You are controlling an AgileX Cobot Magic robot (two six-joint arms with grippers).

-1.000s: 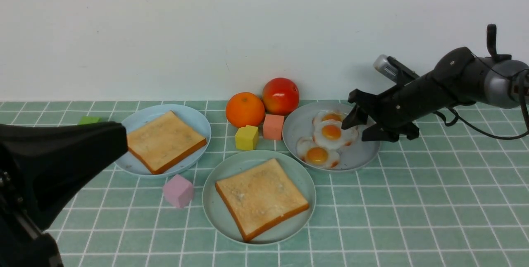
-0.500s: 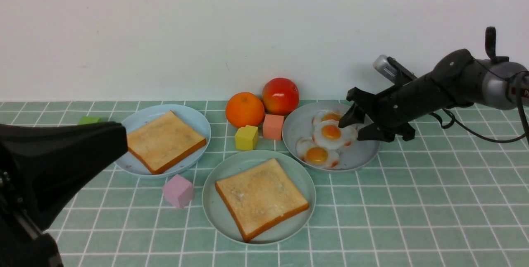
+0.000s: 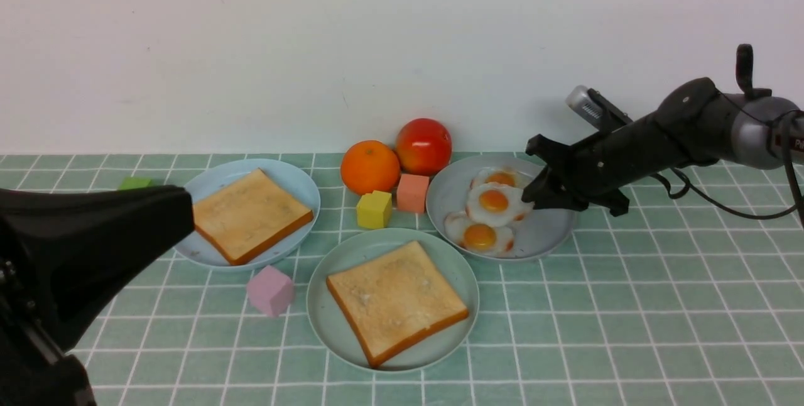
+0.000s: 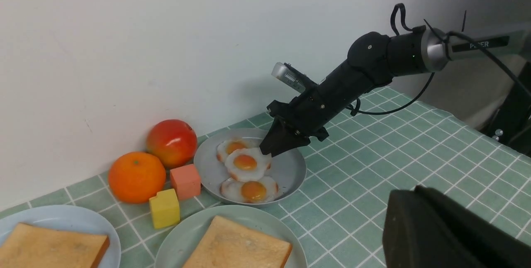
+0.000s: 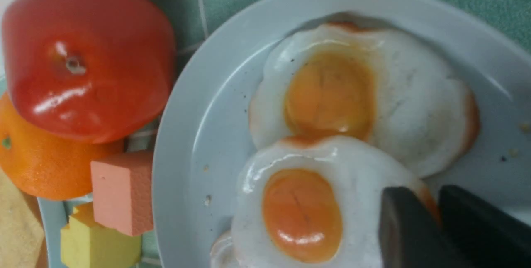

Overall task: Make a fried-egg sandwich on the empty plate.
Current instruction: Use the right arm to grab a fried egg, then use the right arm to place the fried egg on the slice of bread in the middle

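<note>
Wall point(image 3: 251, 48) pale and plain behind. Table point(image 3: 628, 330) under green tile-pattern cloth. Left arm point(image 3: 94, 249): black bulk filling the front view's lower left. Left gripper point(image 4: 439, 226) shows only as a dark block in its own wrist view; fingers apart or together, cannot tell. Right arm point(image 3: 691, 117) comes in from the right, slanting down over the grey plate point(image 3: 546, 239). Right gripper point(image 3: 531, 197) has its fingers drawn together on the right edge of the middle egg point(image 3: 496, 202); the right wrist view shows a sliver of browned rim between them. Mint plate point(image 3: 447, 344) sits nearest the robot, centre, and carries one slice only, the near toast point(image 3: 396, 299), set cornerwise. Blue plate point(image 3: 292, 183) lies behind and to the left, holding the left toast point(image 3: 251, 214). Grey plate lies behind and to the right, with three eggs in an overlapping row; the middle egg laps the far egg point(image 3: 499, 178), and the near egg point(image 3: 480, 237) lies toward the mint plate. Tomato point(image 3: 424, 145) and orange point(image 3: 370, 167) touch, close to the wall, between the blue and grey plates. Salmon cube point(image 3: 412, 193) is just beside the grey plate's left rim, with the yellow block point(image 3: 374, 209) just beside it. Pink cube point(image 3: 271, 290) is just left of the mint plate. Green block point(image 3: 135, 183) is at far left, partly hidden behind the left arm.
</note>
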